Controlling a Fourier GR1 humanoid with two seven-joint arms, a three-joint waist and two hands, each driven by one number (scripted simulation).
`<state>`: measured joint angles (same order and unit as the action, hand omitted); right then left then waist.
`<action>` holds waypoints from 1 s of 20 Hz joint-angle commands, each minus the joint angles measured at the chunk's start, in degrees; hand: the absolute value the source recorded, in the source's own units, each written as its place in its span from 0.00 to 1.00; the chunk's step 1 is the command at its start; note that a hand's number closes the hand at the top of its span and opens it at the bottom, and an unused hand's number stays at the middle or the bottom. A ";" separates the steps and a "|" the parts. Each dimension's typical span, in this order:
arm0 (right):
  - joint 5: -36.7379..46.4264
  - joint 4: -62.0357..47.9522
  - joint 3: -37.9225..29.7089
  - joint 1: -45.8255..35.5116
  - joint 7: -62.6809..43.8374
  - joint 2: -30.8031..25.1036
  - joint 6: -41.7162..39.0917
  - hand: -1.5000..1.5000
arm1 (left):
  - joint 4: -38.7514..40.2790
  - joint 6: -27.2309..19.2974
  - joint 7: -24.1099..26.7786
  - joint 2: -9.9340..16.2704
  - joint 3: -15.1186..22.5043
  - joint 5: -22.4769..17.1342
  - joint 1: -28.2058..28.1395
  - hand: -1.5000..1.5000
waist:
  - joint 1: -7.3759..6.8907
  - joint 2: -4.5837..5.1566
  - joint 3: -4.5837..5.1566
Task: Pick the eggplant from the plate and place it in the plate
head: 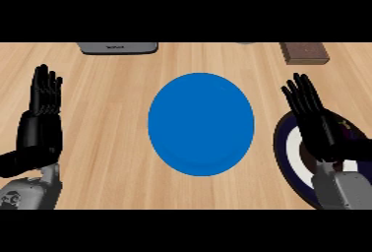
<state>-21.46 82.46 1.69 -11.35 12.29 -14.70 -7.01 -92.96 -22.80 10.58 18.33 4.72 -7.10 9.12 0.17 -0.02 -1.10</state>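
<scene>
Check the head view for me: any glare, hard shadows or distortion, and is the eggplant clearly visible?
Head view: flat, even light, no glare on the blue plate, no hard shadows on the counter. Head view: the blue plate looks taller than wide. Head view: the right hand covers the dark plate; only a dark sliver of the eggplant shows.

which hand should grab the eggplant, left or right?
Right. The right hand is open directly above the dark-rimmed plate, where the eggplant peeks out beside it. The left hand rests open to the left of the blue plate.
</scene>
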 commanded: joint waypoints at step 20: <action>18.07 23.45 -11.30 13.88 3.55 14.54 67.10 0.00 | 5.32 8.53 -3.63 10.19 2.55 6.33 -16.20 0.50 | -0.17 -0.28 1.20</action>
<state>-9.65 98.57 -18.55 -3.09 21.15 -2.50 53.44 -85.06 -14.90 6.76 27.91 7.31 -1.41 -4.39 0.90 -0.25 0.15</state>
